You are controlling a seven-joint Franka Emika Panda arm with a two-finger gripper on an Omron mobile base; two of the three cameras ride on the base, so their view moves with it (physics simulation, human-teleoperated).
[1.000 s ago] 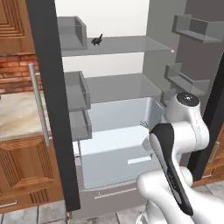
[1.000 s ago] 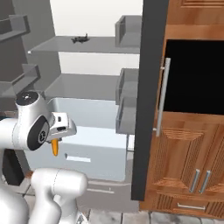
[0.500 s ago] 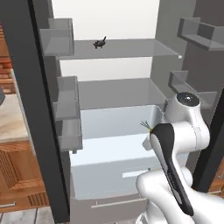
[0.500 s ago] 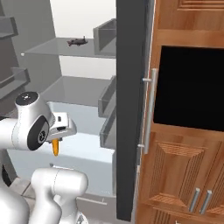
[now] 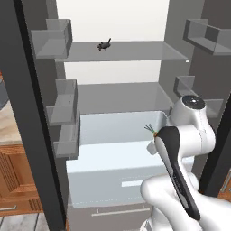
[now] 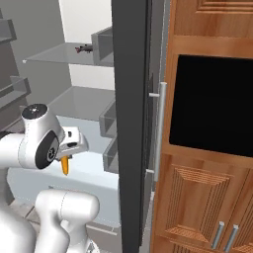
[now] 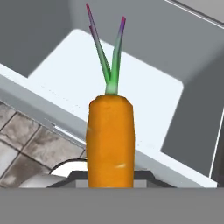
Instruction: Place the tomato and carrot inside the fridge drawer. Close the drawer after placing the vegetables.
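Observation:
My gripper (image 6: 66, 157) is shut on the carrot (image 7: 110, 140), a short orange stick with green leaves. The carrot (image 6: 64, 166) hangs tip-down under the hand, and its leaves (image 5: 149, 128) poke out beside my forearm. The fridge drawer (image 5: 113, 169) is a wide pale bin, pulled out and open below the lowest shelf. In the hand view the carrot stands over the drawer's front rim, with the drawer's pale floor (image 7: 144, 92) beyond it and floor tiles (image 7: 22, 140) on the near side. The tomato is out of view.
A small dark object (image 5: 104, 44) lies on the top glass shelf. Clear door bins (image 5: 54, 38) line the left door and others (image 5: 205, 34) the right. The dark fridge door edge (image 6: 132, 123) stands close on my right, beside wooden cabinets with a black oven window (image 6: 212, 104).
The whole picture has shifted and the fridge has grown larger, so the base has driven closer. The carrot stays in the shut gripper and the arm holds about the same pose.

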